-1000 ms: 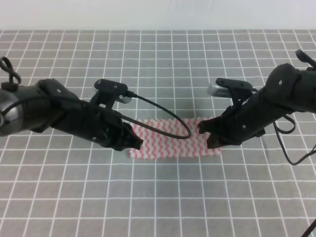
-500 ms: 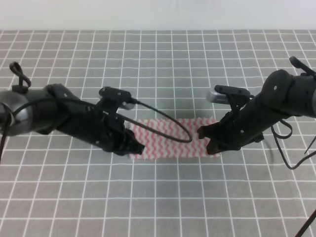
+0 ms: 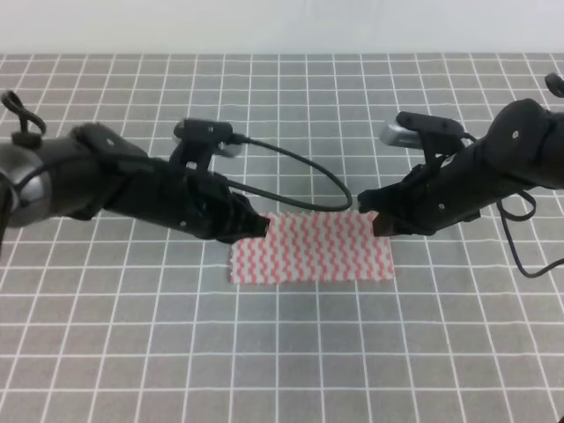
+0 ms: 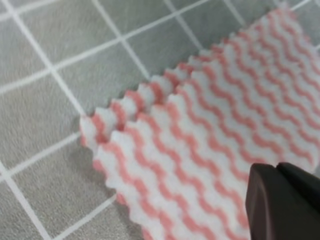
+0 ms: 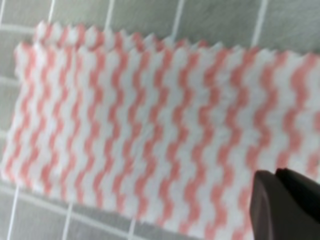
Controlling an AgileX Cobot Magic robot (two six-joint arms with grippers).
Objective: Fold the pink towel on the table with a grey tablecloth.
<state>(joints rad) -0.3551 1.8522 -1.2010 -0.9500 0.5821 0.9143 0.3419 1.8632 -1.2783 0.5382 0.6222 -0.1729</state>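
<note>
Both our arms reach in low from opposite sides toward the middle, forearms sloping down and inward, each with a wrist camera riding on top and a black cable looping from it. Our left gripper (image 3: 257, 226) points right, its dark fingertips (image 4: 285, 202) pressed together with no gap showing in the left wrist view. Our right gripper (image 3: 377, 220) points left, and its fingertips (image 5: 287, 202) likewise sit tight against each other, nothing between them.
</note>
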